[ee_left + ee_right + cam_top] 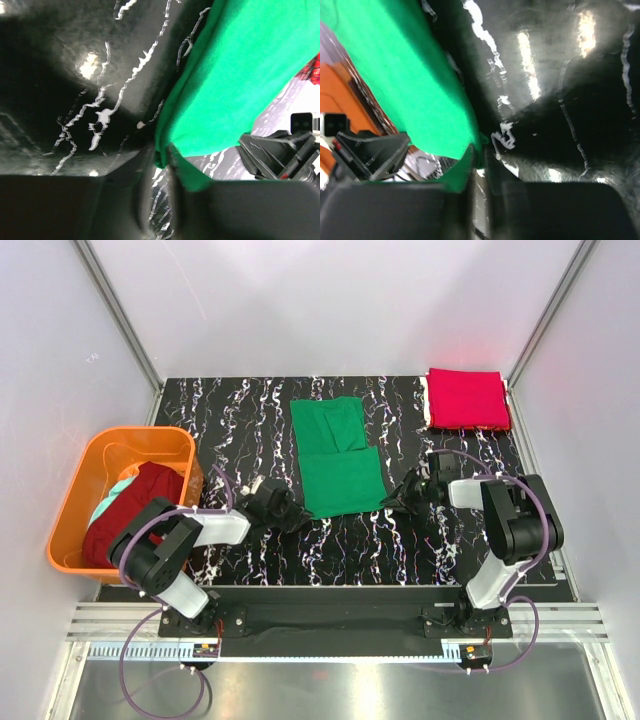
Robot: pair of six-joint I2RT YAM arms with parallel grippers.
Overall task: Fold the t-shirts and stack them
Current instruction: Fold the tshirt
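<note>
Green shirt (340, 465) lies half folded in the middle of the counter (230, 420), with the left fingers (293, 515) and the right fingers (399, 498) each clamped on one near corner. I think both corners are held together so that the next fold goes over evenly. The folded red shirt (467, 398) lies at the far right, probably as the base of the stack.

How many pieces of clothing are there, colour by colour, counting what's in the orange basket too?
green t-shirt: 1
red t-shirt: 1
maroon t-shirt: 1
teal garment: 1
Total: 4
</note>
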